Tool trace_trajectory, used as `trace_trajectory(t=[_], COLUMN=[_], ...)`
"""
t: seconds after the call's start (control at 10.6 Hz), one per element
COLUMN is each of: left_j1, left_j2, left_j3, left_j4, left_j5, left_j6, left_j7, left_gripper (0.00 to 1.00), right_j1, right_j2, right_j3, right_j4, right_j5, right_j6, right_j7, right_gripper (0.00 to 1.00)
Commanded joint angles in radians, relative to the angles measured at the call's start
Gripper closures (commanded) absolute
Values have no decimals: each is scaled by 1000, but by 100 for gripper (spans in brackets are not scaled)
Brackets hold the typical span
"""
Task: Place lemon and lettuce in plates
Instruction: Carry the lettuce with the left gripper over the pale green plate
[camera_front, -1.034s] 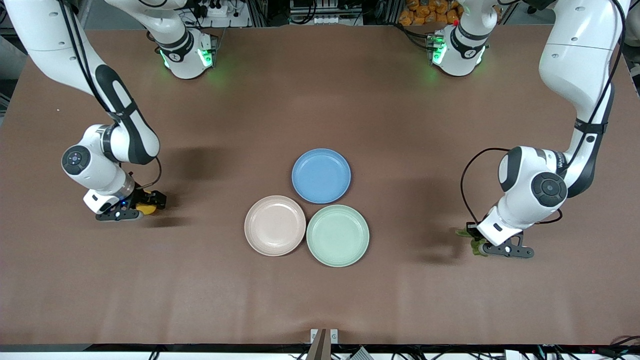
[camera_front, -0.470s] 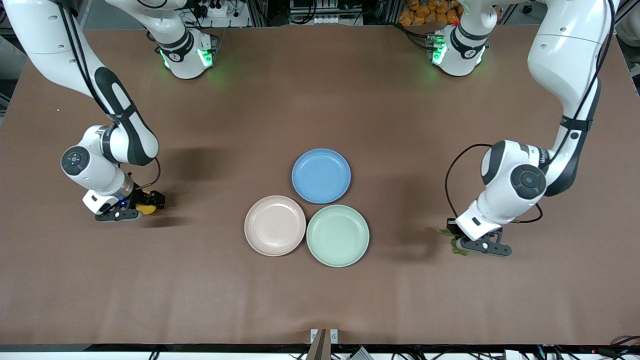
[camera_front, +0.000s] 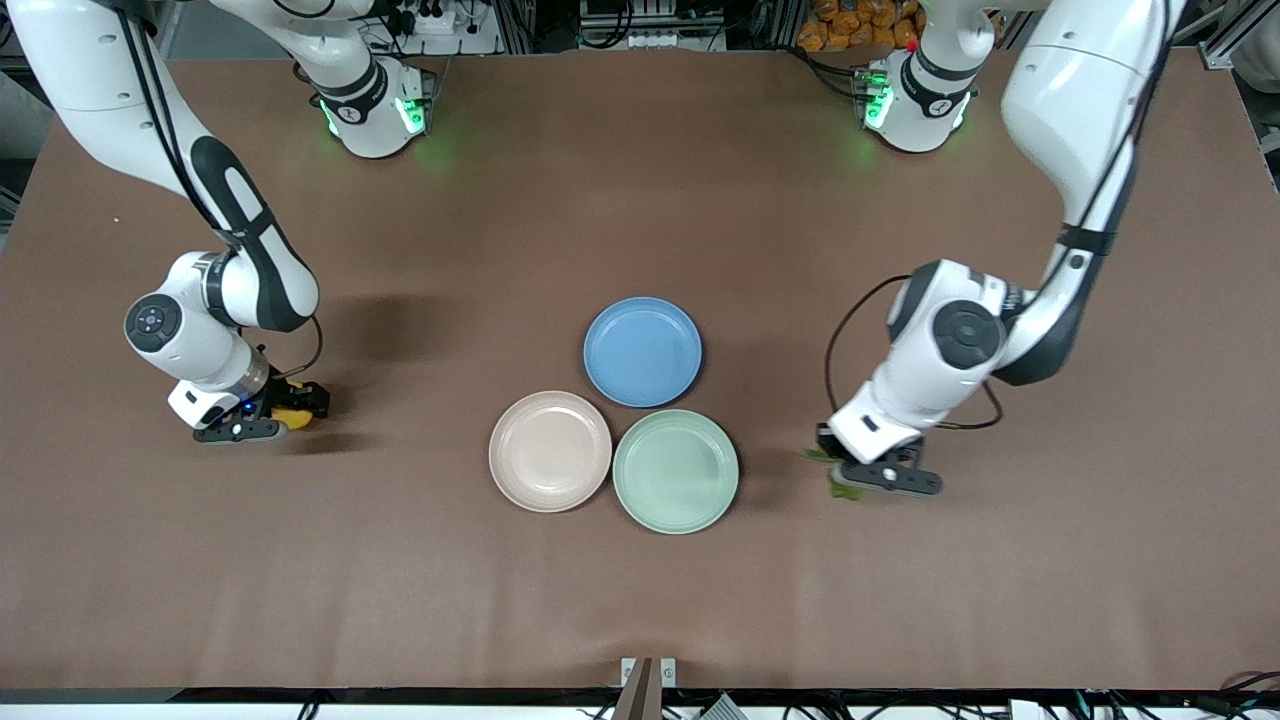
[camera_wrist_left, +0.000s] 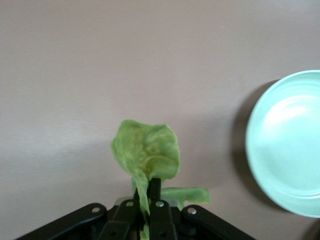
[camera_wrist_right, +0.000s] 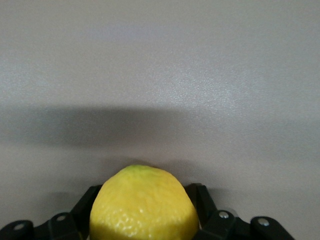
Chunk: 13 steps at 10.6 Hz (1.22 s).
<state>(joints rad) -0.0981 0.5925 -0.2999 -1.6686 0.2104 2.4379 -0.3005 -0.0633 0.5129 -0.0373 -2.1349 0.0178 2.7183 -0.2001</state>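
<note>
Left gripper (camera_wrist_left: 145, 212): jaws pinched on stem end of wrinkly green lettuce leaf (camera_wrist_left: 146, 152), held over bare brown bench (camera_front: 640, 200) just beside pale mint green round plate (camera_front: 676, 470), toward left arm's end. Leaf's long axis runs out from jaws, ragged tip hanging free.

Right gripper (camera_wrist_right: 145, 225): jaws closing around small yellow dimpled lemon (camera_wrist_right: 144, 205), low over bench at right arm's end, well apart from pale beige-pink round plate (camera_front: 550, 451). Lemon's pointing direction: cannot tell.

Step in hand, judged: carry phase. Next: bring leaf over mint plate, release; lemon needs longer carry to beige-pink plate.
</note>
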Motion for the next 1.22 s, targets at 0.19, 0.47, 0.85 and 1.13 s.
trace_trajectory(t=[0.19,0.47,0.85,1.13], left_j1=[-116,-230,-340,-368], left_j2=[84,194,300,294], left_j3=[4,10,69,108], left_j4=[107,246,259,259], left_j5=[12,14,17,14], left_j6=[3,9,200,205], left_j7=[-167,-399,-595,-618], left_gripper=[100,100,100,0], right_j1=[-9,-6,3,57], right_j2=[12,10,-4,-7], right_j3=[10,10,11,13], right_j4=[21,99,142,187], right_j5=[2,2,4,4], right_j6=[-3,-148,-215,-288], right_j7=[-7,-5,2,117], right_gripper=[40,46,46,46])
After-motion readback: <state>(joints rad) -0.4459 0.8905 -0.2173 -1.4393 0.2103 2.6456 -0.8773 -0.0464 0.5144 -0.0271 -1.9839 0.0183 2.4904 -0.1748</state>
